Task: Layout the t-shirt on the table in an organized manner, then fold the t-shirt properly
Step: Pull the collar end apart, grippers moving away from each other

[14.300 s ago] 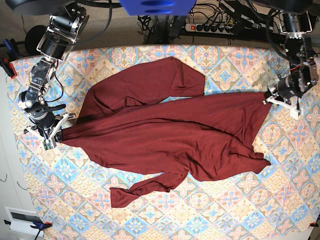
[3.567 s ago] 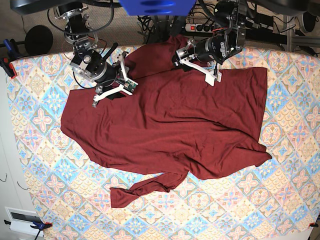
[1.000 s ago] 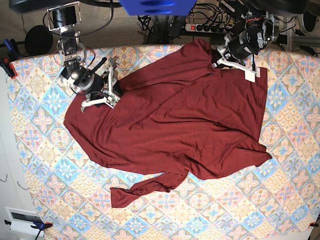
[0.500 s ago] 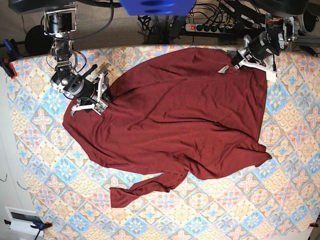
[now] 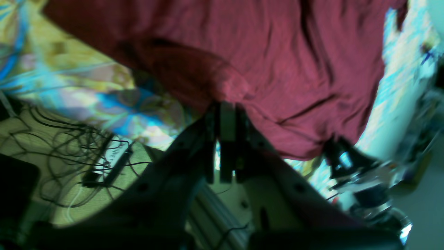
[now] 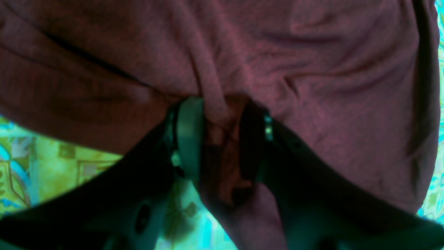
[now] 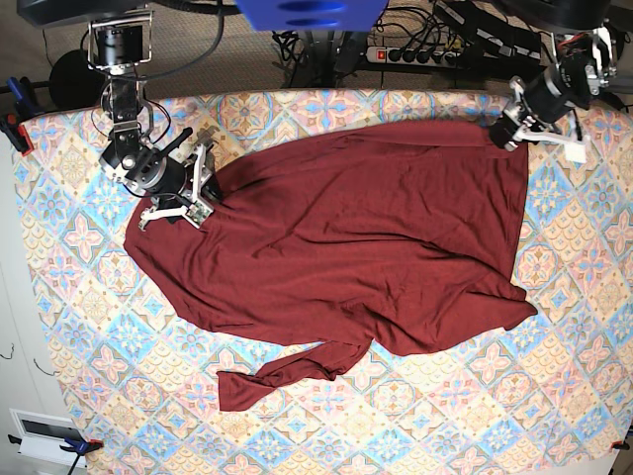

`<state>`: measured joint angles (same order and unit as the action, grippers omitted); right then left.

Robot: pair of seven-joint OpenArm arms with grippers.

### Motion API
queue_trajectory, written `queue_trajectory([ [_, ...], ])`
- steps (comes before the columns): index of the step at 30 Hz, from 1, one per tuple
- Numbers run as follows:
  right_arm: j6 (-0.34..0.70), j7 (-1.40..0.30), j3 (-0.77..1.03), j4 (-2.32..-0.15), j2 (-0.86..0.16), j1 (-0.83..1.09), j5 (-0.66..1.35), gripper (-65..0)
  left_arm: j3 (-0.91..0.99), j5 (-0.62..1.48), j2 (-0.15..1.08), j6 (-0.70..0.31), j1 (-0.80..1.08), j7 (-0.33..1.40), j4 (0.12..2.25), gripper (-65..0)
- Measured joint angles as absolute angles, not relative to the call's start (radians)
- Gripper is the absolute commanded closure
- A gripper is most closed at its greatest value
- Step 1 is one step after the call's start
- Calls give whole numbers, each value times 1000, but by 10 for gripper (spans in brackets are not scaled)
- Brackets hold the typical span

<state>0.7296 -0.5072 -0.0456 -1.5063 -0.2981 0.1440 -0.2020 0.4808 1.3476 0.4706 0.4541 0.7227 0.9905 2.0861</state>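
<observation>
The dark red t-shirt (image 7: 366, 247) lies spread over the patterned table (image 7: 89, 297), creased, with a twisted sleeve (image 7: 287, 374) trailing toward the near edge. At the far right corner my left gripper (image 7: 506, 131) is shut on the shirt's upper edge; the left wrist view shows its fingertips (image 5: 225, 111) pinched tight on a fold of the t-shirt (image 5: 277, 52). On the far left, my right gripper (image 7: 203, 193) is part open over the fabric. In the right wrist view its fingers (image 6: 187, 139) stand apart with the t-shirt (image 6: 277, 52) gathered between them.
A power strip (image 7: 415, 54) and tangled cables lie past the table's far edge. A red clamp (image 7: 15, 129) sits on the left edge, and a white box (image 7: 45, 430) at the near left corner. Patterned cloth shows bare all around the shirt.
My left gripper has pulled the shirt's upper edge rightward to the far right corner, flattening the top. My right gripper has shifted right and is part open.
</observation>
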Motion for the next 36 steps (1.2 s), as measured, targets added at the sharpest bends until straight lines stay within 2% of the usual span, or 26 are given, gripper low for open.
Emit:
queue_trajectory([
  [4, 720, -524, -1, -1512, -303, 144, -228, -202, 585, 1415, 472, 323, 744, 986, 2086, 0],
  [7, 703, -599, 9, -1569, -305, 151, -290, -202, 627, 1460, 470, 207, 749, 996, 2086, 0],
  [9, 703, -646, 21, -1609, -305, 160, -334, -202, 638, 1472, 471, 170, 751, 991, 2086, 0],
  [13, 707, -730, 48, -1674, -314, 186, -352, -202, 638, 1471, 467, 161, 745, 996, 2086, 0],
  [20, 704, -720, 169, -1783, -313, 210, -147, -202, 637, 1467, 469, 160, 744, 994, 2074, 0],
  [26, 702, -719, 273, -1715, -314, 199, -150, -204, 618, 1467, 469, 160, 744, 995, 2074, 0],
  [33, 703, -722, 286, -1665, -314, 198, -147, -207, 598, 1459, 424, 160, 722, 1109, 2074, 0],
  [36, 708, -777, 290, -1598, -306, 143, -152, -207, 598, 1463, 401, 160, 688, 1114, 2074, 0],
])
